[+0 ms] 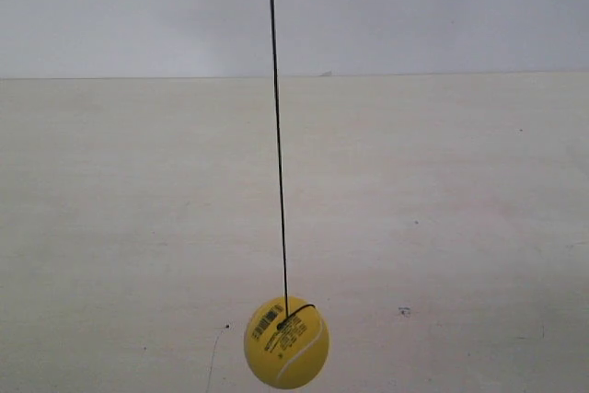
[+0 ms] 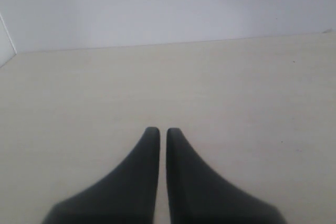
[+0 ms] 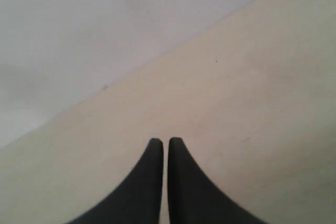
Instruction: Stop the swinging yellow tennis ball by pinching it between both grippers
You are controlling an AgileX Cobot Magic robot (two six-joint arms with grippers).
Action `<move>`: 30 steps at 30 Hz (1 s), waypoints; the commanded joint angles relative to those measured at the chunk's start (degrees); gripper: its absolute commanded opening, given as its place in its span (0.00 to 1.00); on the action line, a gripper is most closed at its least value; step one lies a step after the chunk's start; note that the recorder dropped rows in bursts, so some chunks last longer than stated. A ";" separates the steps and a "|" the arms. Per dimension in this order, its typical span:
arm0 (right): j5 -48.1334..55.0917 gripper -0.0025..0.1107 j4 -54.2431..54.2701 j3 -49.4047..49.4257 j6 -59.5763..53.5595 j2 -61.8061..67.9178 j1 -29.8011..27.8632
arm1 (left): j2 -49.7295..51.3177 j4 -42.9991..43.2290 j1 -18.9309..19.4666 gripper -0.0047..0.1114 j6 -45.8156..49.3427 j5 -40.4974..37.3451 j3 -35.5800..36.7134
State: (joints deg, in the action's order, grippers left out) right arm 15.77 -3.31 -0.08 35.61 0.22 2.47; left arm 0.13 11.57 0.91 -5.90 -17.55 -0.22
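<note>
The yellow tennis ball (image 1: pixel 286 341) hangs on its dark string (image 1: pixel 278 135), low in the exterior view, over the pale table (image 1: pixel 460 227). Neither wrist view shows it, so the nearer arm cannot be told. The left gripper (image 2: pixel 159 131) and the right gripper (image 3: pixel 162 141) are pinched nearly together, empty.

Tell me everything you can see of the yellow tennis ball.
The yellow tennis ball is round and bright yellow, with a white curved seam and small dark printed text. It hangs from a thin dark string, which ends in a short black loop at the ball's top. It sits low in the exterior view, in front of the pale surface. Only the string is seen touching it. Neither wrist view shows it.
</note>
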 commanded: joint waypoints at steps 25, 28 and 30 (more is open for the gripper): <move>3.72 0.02 -0.01 0.08 -1.59 -0.22 -0.23 | -0.13 -0.20 0.19 0.08 0.21 -0.15 0.22; 3.72 0.02 -0.01 0.08 -8.28 -0.22 -0.23 | -0.13 -0.20 0.19 0.08 0.21 -0.15 0.22; 3.72 0.02 -0.01 0.08 -15.04 -0.22 -0.23 | -0.13 -0.20 0.19 0.08 0.21 -0.15 0.22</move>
State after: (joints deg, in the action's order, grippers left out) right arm 19.46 -3.09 0.03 28.70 0.22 2.43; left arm 0.13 11.57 0.91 -5.90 -17.55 -0.22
